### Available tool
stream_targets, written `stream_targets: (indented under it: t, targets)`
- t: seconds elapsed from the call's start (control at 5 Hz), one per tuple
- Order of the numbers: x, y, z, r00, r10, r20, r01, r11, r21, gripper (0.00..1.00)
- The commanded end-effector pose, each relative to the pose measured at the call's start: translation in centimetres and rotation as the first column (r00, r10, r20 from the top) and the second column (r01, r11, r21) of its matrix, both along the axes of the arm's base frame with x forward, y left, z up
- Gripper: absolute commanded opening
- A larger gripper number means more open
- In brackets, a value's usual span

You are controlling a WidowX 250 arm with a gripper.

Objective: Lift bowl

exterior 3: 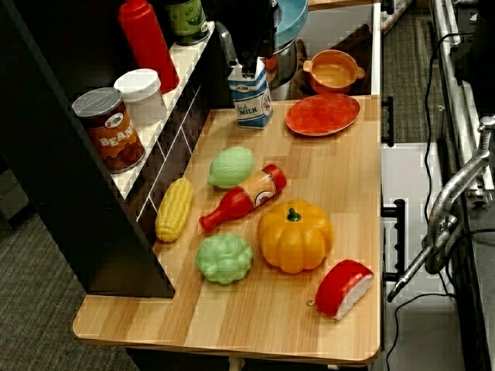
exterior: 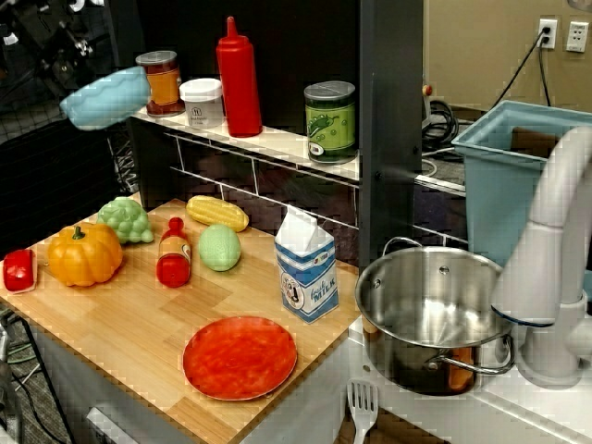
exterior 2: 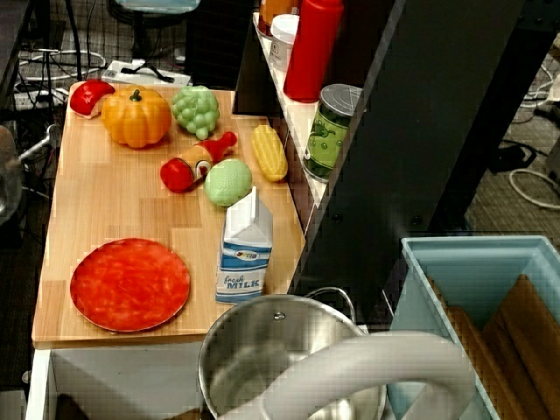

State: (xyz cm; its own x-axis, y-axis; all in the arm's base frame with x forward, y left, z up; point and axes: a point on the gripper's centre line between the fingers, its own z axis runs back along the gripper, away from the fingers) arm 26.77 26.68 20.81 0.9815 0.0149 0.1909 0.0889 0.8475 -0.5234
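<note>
The bowl (exterior: 106, 97) is already up in the air at the top left, tilted on its side, level with the shelf (exterior: 277, 141) and just beside the bean can (exterior: 162, 81), well above the board (exterior: 120, 319). The gripper (exterior: 55, 55) is dark against a dark background; I cannot tell how wide it is open, though it looks to be holding the bowl's far rim. From here, I'd say keep the grip firm and raise straight, staying clear of the can and shelf edge.
</note>
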Motion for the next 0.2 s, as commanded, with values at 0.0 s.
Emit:
stream_targets:
  t: [0.0]
  targets:
    - [-0.31,0.69,1.64,0.999,0.003,0.035,-0.004,0.999,0.04,0.0]
